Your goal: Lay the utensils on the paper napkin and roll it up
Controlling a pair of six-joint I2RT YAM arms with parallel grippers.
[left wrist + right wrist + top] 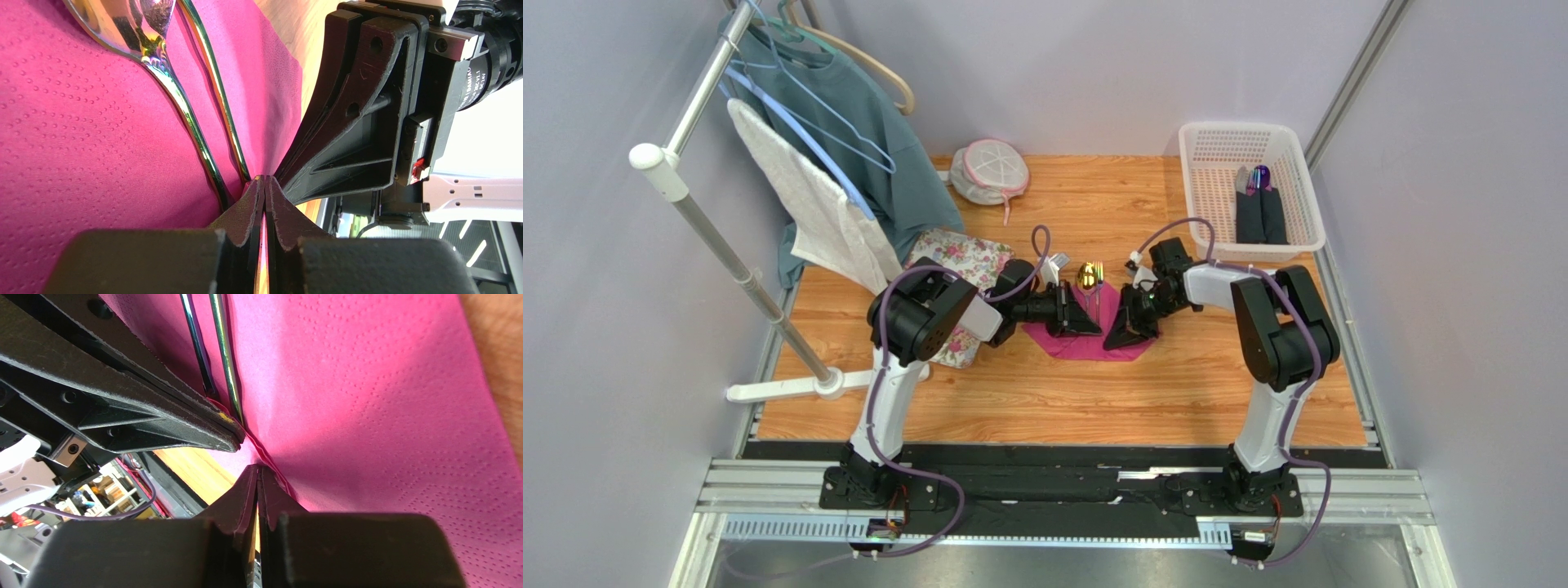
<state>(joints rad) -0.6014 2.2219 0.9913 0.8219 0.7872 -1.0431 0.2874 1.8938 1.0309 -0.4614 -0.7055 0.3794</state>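
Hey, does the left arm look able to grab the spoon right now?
Probably not yet. The left gripper is shut on the napkin, so it would have to let go first. Otherwise the spoon lies uncovered on the napkin just ahead of it, beside the fork.

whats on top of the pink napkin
A gold spoon and a second thin handle lie on the napkin. Their near ends hide behind the left hand and right hand pinching its edge.

Top view: bright, even, diffuse light; faint soft shadows on table [1075, 392]. Wrist views: paper napkin [92, 153] texture sharp, saturated; glare streaks on spoon [132, 27]; bottom foreground blurred; left-wrist background overexposed at right.
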